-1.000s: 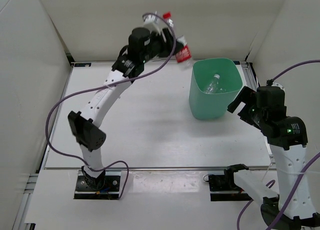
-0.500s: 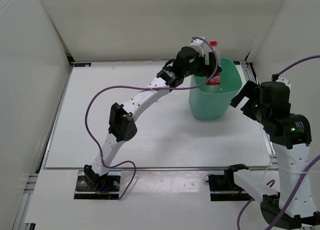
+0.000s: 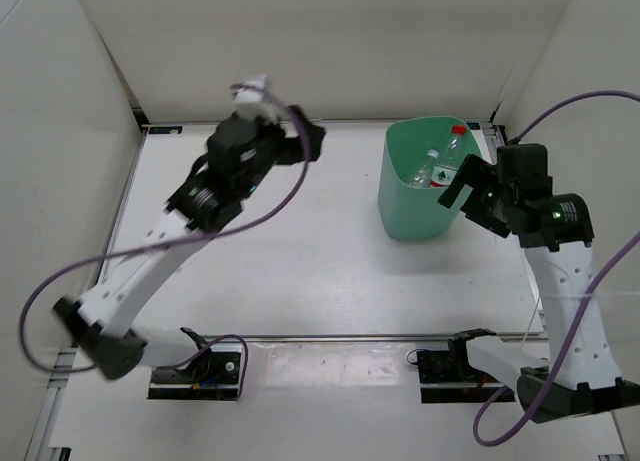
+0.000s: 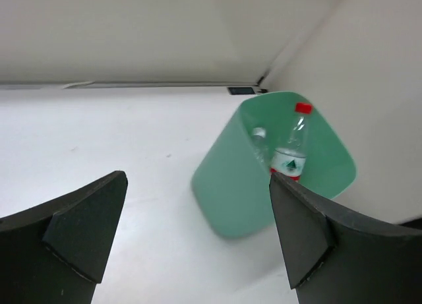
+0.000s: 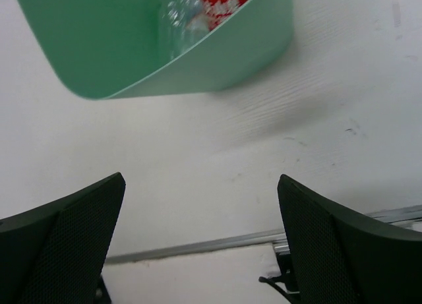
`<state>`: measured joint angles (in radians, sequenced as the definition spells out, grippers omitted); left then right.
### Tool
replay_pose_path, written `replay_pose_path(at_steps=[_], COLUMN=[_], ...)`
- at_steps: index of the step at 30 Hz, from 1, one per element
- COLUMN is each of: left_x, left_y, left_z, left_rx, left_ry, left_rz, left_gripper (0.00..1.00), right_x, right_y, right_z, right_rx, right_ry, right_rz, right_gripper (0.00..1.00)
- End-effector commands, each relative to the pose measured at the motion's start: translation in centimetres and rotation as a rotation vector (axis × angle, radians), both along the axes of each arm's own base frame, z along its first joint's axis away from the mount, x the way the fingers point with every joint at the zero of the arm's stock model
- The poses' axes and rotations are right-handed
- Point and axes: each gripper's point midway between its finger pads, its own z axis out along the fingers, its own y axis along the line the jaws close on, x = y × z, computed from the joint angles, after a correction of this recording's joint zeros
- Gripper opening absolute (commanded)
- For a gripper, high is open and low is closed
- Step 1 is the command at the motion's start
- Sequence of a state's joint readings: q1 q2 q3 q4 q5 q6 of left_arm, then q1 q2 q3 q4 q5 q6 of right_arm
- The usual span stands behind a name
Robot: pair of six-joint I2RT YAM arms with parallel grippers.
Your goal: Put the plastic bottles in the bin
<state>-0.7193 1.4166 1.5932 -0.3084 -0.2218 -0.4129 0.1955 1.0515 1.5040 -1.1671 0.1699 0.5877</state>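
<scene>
My right pincer (image 5: 201,180) hung empty with its jaws spread wide, just beside the bin (image 5: 99,40). My left pincer (image 4: 196,180) was well apart to the bin's left, gaping just as wide and holding nothing. Inside the bin, the red-labelled bottle (image 4: 290,146) stood nearly on end against the far wall, red cap up. Beside it the plain bottle (image 4: 258,138) slanted lower, its cap also uppermost.

A white worktop (image 3: 300,271) sits boxed in by plain off-white walls (image 3: 330,41) at the back and both sides, with a metal rail (image 3: 330,337) along its near edge, under soft, even light.
</scene>
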Motion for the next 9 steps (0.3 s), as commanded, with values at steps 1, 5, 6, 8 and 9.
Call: replay_pose_path(at_steps=[1,5,6,8,9], left_x=[-2.9,-6.1,-6.5,-8.0,-10.4], left_y=[5.4,12.8,16.0,20.1,24.4], left_z=[-5.8,-12.6,-14.1,-15.8,-17.5], left_rx=[0.077,0.195,0.248,0.233,0.391], left_ry=[0.110,0.282,0.308,0.376,0.426], left_rz=[0.157,0.406,0.543,0.755,0.914], left_gripper=[1.00,1.00,1.00,1.00,1.00], right_x=[-0.2,-0.2,-0.2,-0.3,-0.3], right_y=[3.4,5.1,5.2,5.4,5.4], right_z=[-0.6,-0.6,-0.2,-0.1,-0.1], right_rx=[0.112,0.176,0.184,0.192,0.192], right_ry=[0.034,0.016,-0.001,0.000,0.000], right_rz=[0.174,0.253,0.261,0.270,0.270], right_gripper=[1.00,1.00,1.00,1.00,1.00])
